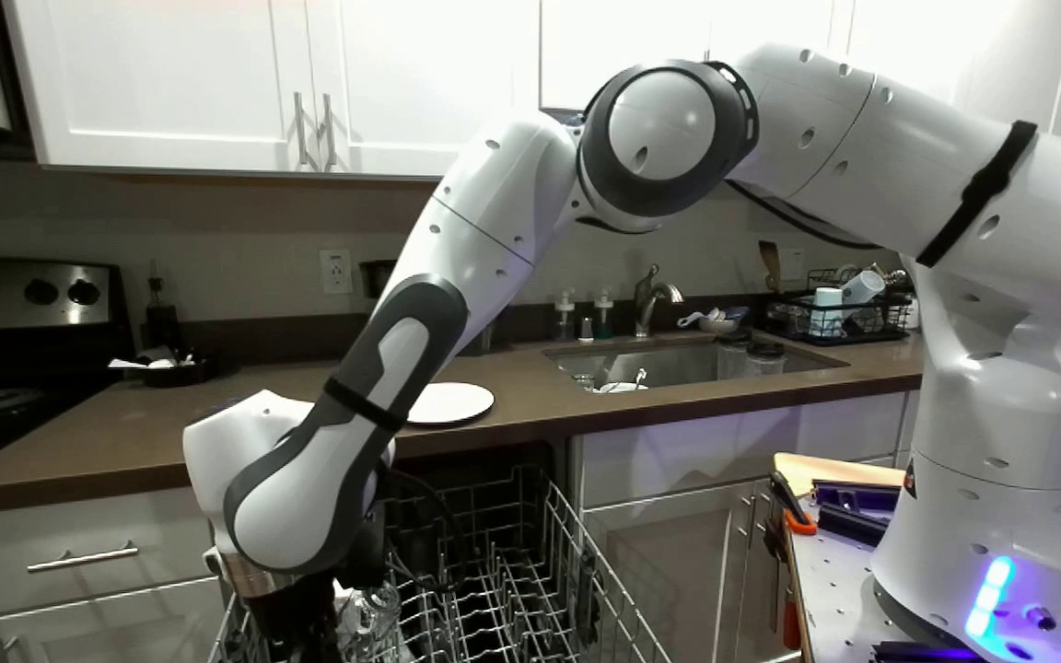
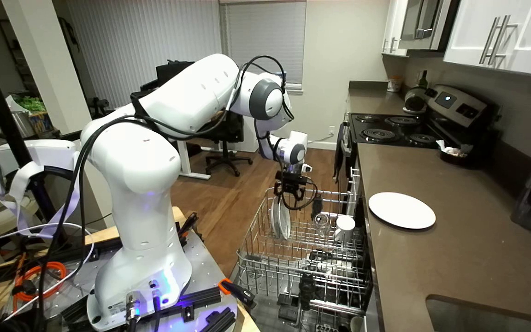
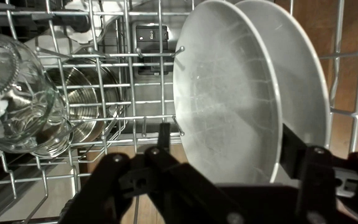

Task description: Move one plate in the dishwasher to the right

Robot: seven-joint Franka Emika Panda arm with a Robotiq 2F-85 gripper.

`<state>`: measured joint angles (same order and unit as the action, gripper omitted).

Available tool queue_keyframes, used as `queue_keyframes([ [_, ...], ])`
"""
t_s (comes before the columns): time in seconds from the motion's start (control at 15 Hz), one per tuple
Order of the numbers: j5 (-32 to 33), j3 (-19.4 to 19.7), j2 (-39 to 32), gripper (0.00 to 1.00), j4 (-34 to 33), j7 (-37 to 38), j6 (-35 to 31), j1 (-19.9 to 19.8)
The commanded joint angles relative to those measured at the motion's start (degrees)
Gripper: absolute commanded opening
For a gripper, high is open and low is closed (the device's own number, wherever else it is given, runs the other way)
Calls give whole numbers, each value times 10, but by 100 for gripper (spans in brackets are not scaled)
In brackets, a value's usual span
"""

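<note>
Two white plates stand upright side by side in the dishwasher's grey wire rack (image 2: pixel 274 264). In the wrist view the nearer plate (image 3: pixel 225 93) overlaps the farther plate (image 3: pixel 303 81) on the right. The plates also show in an exterior view (image 2: pixel 283 221). My gripper (image 3: pixel 227 137) is open, with its fingers wide apart around the nearer plate. The right finger is at that plate's rim, between the two plates; I cannot tell whether it touches. The left finger is apart from the plate. In an exterior view (image 1: pixel 296 617) the arm hides the plates and the fingertips are not visible.
A clear glass jar (image 3: pixel 14 102) stands in the rack left of the plates, and a white mug (image 2: pixel 345 226) beside it. Another white plate (image 2: pixel 402 210) lies on the brown counter (image 2: pixel 468 258) above the rack. Thin upright tines stand by the nearer plate.
</note>
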<state>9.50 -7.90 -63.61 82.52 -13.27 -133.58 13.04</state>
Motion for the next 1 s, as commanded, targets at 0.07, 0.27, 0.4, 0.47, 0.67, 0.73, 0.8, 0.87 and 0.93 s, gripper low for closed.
queue_keyframes([
  [0.07, 4, -6, -16, 45, -8, -19, -33, -7],
  [0.27, 1, -15, -3, 27, 6, -26, -43, -14],
  [0.4, -1, -19, 9, 14, 16, -25, -41, -15],
  [0.47, -2, -21, 17, 6, 24, -26, -40, -17],
  [0.67, -9, -30, 39, 1, 51, -29, -44, -27],
  [0.73, -11, -34, 47, 3, 63, -31, -46, -32],
  [0.8, -13, -38, 55, 3, 76, -30, -50, -37],
  [0.87, -15, -42, 64, 3, 90, -30, -55, -42],
  [0.93, -17, -47, 75, 2, 106, -29, -58, -47],
])
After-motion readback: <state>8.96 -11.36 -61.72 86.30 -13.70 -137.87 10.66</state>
